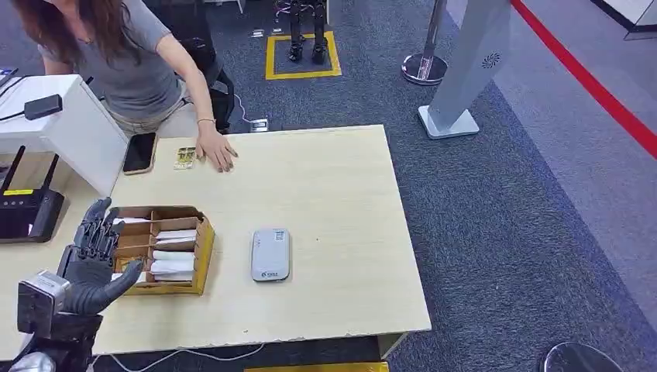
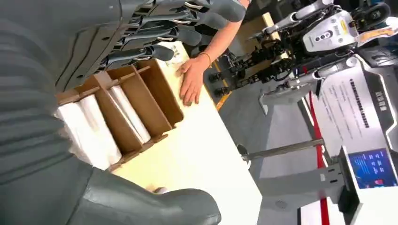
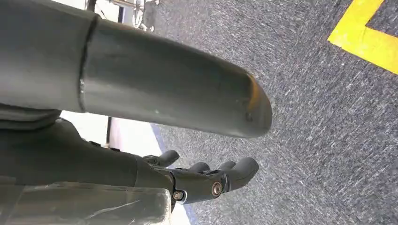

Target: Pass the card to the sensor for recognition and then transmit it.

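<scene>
A brown cardboard box [image 1: 203, 248] with dividers stands at the table's left side, with white cards [image 1: 174, 260] stacked in its slots. My left hand [image 1: 93, 260] hovers at the box's left end with fingers spread and nothing in it. From the left wrist view the hand [image 2: 94, 51] reaches over the box [image 2: 159, 101] and the cards [image 2: 89, 133]. A flat grey sensor [image 1: 270, 254] lies on the table just right of the box. My right hand [image 3: 206, 180] hangs over grey carpet, fingers loosely apart, holding nothing.
A person leans over the far left edge, one hand [image 1: 217, 151] flat on the table [image 1: 333, 194] beside a small card [image 1: 184, 157] and a black phone [image 1: 139, 153]. A black router [image 1: 27, 209] and a white cabinet [image 1: 70, 128] stand at left.
</scene>
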Robot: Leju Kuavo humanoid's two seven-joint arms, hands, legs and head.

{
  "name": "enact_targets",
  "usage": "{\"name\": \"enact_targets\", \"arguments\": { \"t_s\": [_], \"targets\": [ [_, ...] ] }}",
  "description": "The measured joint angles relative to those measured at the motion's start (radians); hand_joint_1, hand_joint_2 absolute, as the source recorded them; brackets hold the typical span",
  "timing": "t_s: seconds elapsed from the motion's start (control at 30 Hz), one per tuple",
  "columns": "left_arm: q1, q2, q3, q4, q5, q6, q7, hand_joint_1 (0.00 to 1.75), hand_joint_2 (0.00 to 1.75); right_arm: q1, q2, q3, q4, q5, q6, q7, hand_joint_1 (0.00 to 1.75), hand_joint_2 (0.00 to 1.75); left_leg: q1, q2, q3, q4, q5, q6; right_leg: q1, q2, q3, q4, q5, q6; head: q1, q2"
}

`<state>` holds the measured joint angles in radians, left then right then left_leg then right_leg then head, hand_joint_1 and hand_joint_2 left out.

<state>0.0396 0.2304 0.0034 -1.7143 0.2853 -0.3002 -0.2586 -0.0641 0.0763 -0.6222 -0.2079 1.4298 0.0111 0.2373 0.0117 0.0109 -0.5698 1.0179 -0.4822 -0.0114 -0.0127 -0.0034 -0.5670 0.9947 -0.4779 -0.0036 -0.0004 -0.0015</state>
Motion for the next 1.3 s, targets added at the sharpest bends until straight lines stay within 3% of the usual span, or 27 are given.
{"name": "enact_targets", "arguments": {
  "t_s": [0.17, 0.27, 0.57, 1.3],
  "targets": [
    [0.007, -0.017, 0.000, 0.016, -0.019, -0.003, 0.035, 0.00, 1.75, 0.000, 0.000, 0.000, 0.000, 0.005, 0.001, 0.003, 0.00, 0.00, 0.000, 0.000, 0.000, 0.000, 0.000, 0.000, 0.000, 0.000, 0.000, 0.000, 0.000, 0.000, 0.000, 0.000],
    [0.013, -0.041, -0.018, 0.038, -0.084, 0.014, 0.033, 0.00, 1.75, 0.000, -0.001, 0.000, 0.000, 0.013, 0.002, 0.010, 0.00, 0.00, 0.000, 0.000, 0.000, 0.000, 0.000, 0.000, 0.000, 0.000, 0.000, 0.000, 0.000, 0.000, 0.000, 0.000],
    [0.044, -0.099, -0.125, 0.048, -0.271, 0.176, -0.026, 0.00, 1.75, 0.001, -0.002, -0.004, 0.000, 0.014, 0.013, 0.029, 0.00, 0.00, 0.000, 0.000, 0.000, 0.000, 0.000, 0.001, 0.000, 0.000, 0.000, -0.001, 0.000, 0.000, 0.000, 0.000],
    [0.043, -0.128, -0.148, 0.018, -0.361, 0.289, -0.048, 0.00, 1.75, 0.001, -0.004, -0.006, 0.000, 0.016, 0.013, 0.023, 0.00, 0.00, 0.000, 0.000, 0.001, 0.000, 0.000, 0.001, 0.000, 0.000, 0.000, 0.000, 0.000, 0.000, 0.000, 0.000]
  ]
}}
